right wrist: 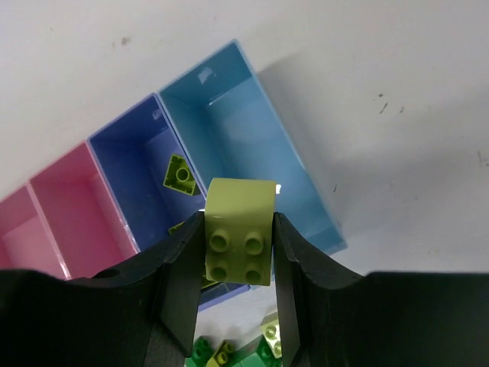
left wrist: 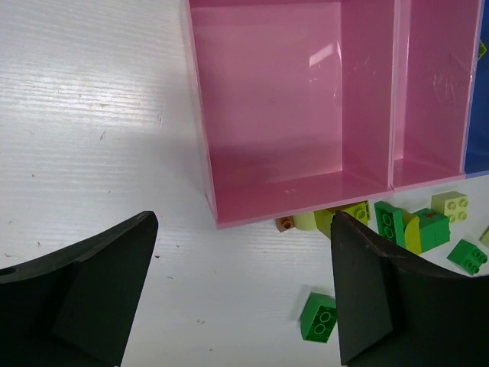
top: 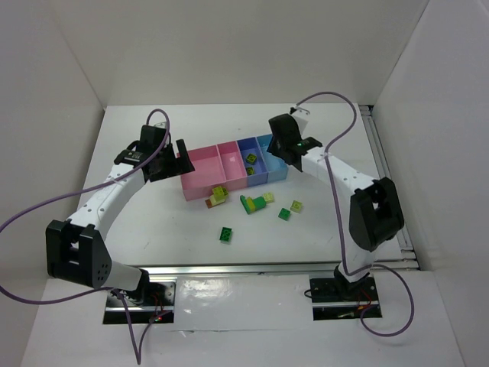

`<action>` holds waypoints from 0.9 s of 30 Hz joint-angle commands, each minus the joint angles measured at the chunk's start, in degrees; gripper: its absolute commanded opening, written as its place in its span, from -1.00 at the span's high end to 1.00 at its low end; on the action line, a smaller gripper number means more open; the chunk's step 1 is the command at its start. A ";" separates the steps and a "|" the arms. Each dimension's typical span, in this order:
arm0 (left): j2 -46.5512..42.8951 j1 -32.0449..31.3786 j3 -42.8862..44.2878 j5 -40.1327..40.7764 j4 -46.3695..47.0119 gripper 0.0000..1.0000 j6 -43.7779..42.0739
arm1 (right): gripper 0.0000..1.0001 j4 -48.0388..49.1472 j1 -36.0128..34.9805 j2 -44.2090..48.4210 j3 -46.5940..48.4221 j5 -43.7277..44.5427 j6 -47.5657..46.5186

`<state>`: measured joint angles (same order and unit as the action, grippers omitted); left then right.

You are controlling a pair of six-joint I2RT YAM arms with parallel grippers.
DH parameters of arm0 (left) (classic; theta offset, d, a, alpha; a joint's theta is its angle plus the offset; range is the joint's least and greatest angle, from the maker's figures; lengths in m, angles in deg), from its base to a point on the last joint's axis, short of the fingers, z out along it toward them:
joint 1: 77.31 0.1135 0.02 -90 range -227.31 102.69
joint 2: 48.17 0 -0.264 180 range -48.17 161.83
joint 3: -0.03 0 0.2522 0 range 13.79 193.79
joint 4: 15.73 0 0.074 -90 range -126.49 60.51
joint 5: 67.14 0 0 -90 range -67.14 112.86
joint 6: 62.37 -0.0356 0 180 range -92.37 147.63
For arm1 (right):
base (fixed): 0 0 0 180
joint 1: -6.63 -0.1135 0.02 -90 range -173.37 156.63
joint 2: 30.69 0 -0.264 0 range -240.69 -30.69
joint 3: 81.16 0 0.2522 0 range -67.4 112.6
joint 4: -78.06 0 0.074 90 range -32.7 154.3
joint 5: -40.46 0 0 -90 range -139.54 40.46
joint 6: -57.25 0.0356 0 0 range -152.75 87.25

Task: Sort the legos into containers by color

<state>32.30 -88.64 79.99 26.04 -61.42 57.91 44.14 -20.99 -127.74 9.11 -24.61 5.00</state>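
One lime brick (right wrist: 241, 200), four studs up, pinched above the blue end of the tray (top: 200, 170)
The right gripper (right wrist: 238, 248) clamps it between both fingers. The tray has four compartments: two pink, one periwinkle, one light blue. Two more lime bricks lie in the periwinkle one. Three single loose bricks (top: 226, 234) and two small clusters lie on the table (top: 153, 229) before the tray. The left gripper (left wrist: 244, 229) is spread wide by the large pink corner
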 commanded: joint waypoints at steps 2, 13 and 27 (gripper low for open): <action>-1.54 0.35 0.87 1.21 -0.60 -0.91 0.57 | 0.35 -0.49 -0.68 -4.45 3.55 0.48 -1.63; -2.07 0.35 0.34 1.21 -1.12 -0.91 0.04 | 0.31 0.12 -0.68 -7.70 6.28 -1.11 -2.78; -2.07 0.35 0.87 1.13 -1.65 -0.91 -0.49 | -0.62 0.31 -1.21 6.33 -7.40 5.30 -0.60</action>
<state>32.19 -88.64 79.99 26.68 -62.57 57.82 44.97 -21.75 -130.37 7.93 -24.22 1.94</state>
